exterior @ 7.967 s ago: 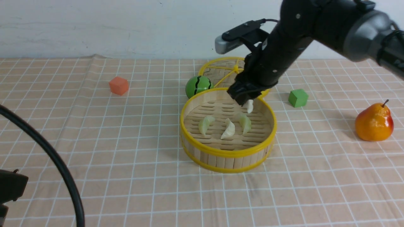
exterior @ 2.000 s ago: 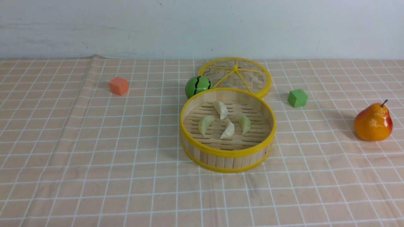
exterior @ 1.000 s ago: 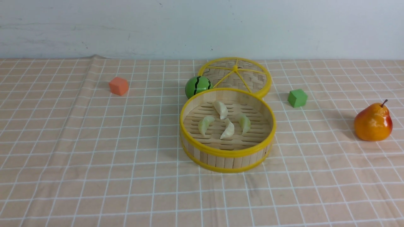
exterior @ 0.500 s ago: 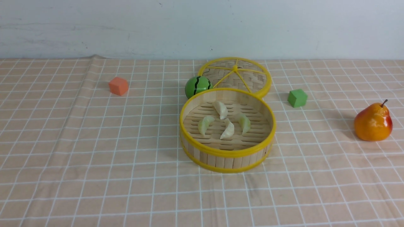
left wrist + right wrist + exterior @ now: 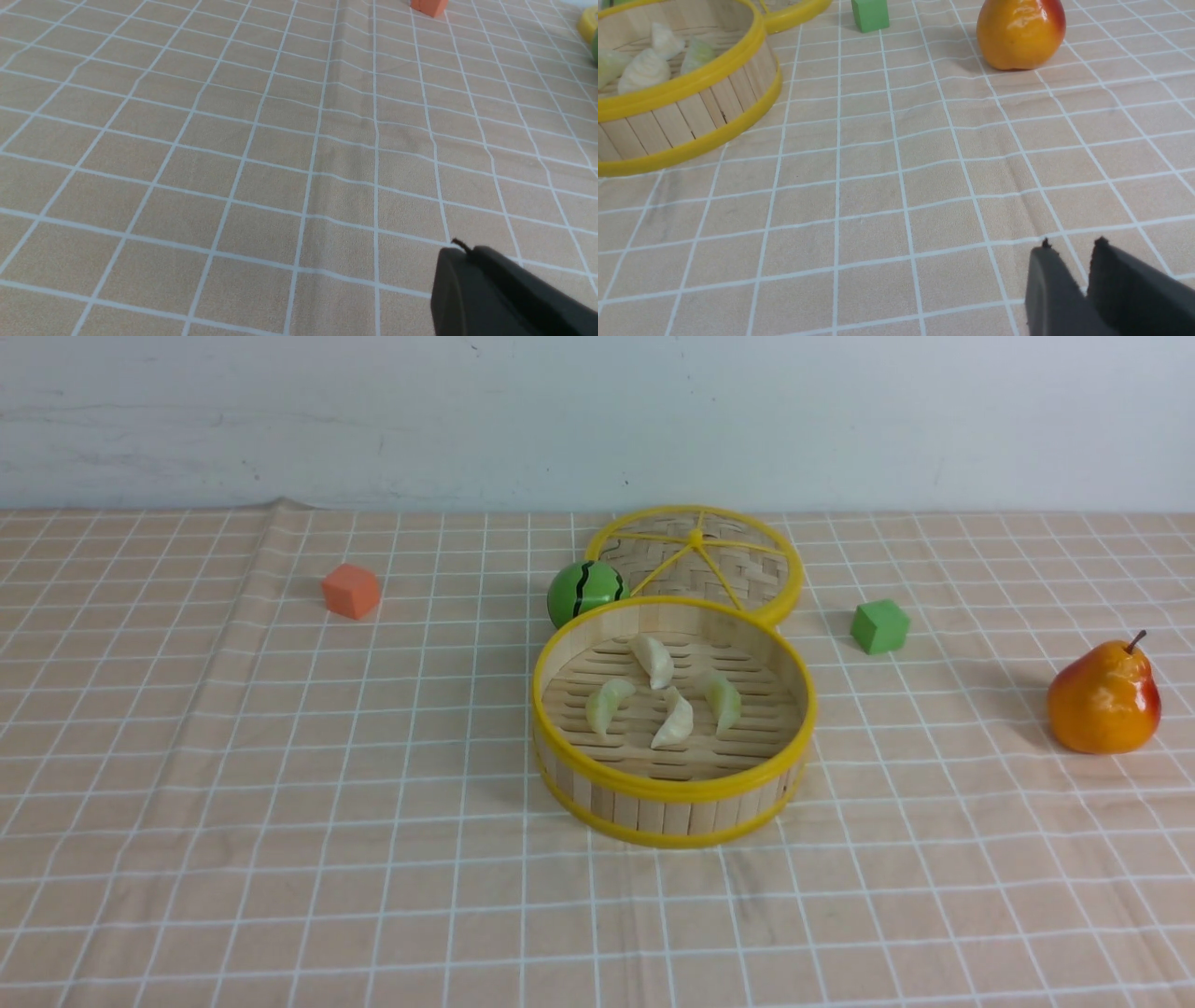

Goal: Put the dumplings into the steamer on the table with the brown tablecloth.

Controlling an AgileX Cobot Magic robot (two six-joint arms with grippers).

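Observation:
The steamer (image 5: 674, 793) stands mid-table on the brown tablecloth (image 5: 280, 756). Several dumplings lie on its slatted floor, one at the back (image 5: 653, 660), one left (image 5: 607, 703), one in the middle (image 5: 675, 720) and one right (image 5: 724, 700). Neither arm shows in the front view. The right wrist view shows the steamer's wall (image 5: 691, 112) with dumplings (image 5: 644, 70) inside. My right gripper (image 5: 1071, 245) is empty, low over bare cloth, its tips a narrow gap apart. My left gripper (image 5: 460, 249) is shut and empty over bare cloth.
The flat woven lid (image 5: 698, 560) and a green striped ball (image 5: 586, 590) lie behind the steamer. An orange cube (image 5: 352, 590) is far left, a green cube (image 5: 880, 625) right and a pear (image 5: 1104, 695) far right. The pear (image 5: 1020, 32) also shows ahead of my right gripper.
Eight seconds ago my right arm held a dumpling over the steamer's back rim. That dumpling now lies inside and the arm has left the front view. Nothing moved in the last two seconds.

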